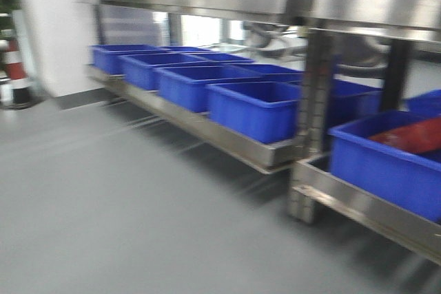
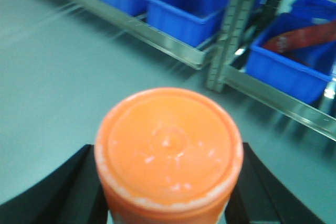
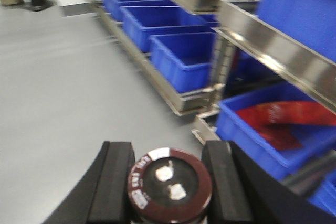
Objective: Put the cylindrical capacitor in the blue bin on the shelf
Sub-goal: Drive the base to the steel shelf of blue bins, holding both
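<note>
The right tool (image 3: 169, 174) pinches the cylindrical capacitor (image 3: 169, 186), the left tool (image 2: 168, 187) an orange-lidded jar (image 2: 168, 148); jolts could drop either before the shelf (image 3: 273, 51).

Bins (image 1: 251, 108) blue. Shelf (image 1: 193, 1) silver, mirror-like. Floor (image 1: 103, 204) grey. Capacitor (image 3: 170, 182) top black, rimmed maroon, flecked white. Container (image 2: 168, 145) orange. Sheet (image 3: 283, 116) in bin red.

Front view: motion blur throughout. Red flat item (image 1: 413, 135) in rightmost blue plastic bin (image 1: 375, 163) is cut by right edge. Orange round plastic container (image 2: 168, 148) and dark maroon-rimmed cylindrical capacitor (image 3: 169, 184): lower bodies run below frame; capacitor rim lettering illegible.
</note>
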You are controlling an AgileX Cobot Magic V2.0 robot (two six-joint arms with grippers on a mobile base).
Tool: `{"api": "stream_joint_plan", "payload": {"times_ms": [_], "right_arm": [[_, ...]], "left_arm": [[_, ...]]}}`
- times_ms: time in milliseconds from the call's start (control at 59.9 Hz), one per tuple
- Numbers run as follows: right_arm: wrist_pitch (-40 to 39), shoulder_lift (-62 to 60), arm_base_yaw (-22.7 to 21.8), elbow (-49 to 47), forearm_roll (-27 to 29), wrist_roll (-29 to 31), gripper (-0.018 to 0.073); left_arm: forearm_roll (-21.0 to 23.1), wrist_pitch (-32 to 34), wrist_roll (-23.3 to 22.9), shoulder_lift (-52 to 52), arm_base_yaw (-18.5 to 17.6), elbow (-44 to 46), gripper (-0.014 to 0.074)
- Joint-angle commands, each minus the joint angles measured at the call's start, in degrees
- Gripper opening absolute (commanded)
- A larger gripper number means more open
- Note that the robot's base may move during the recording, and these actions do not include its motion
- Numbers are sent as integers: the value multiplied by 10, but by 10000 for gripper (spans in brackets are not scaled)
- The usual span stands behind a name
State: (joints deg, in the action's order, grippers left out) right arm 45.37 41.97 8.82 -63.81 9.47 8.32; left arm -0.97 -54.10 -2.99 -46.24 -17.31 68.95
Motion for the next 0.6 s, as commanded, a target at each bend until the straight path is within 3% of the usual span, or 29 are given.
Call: {"api": "stream_joint_plan", "payload": {"times_ms": [0,585], "right_arm": [[-12,-4,0,0,-3,1,-130],[-12,-4,0,0,-3,1,-130]], "left_arm": [[2,11,2,1,-3,3,-111],[2,11,2,1,-3,3,-111]]}}
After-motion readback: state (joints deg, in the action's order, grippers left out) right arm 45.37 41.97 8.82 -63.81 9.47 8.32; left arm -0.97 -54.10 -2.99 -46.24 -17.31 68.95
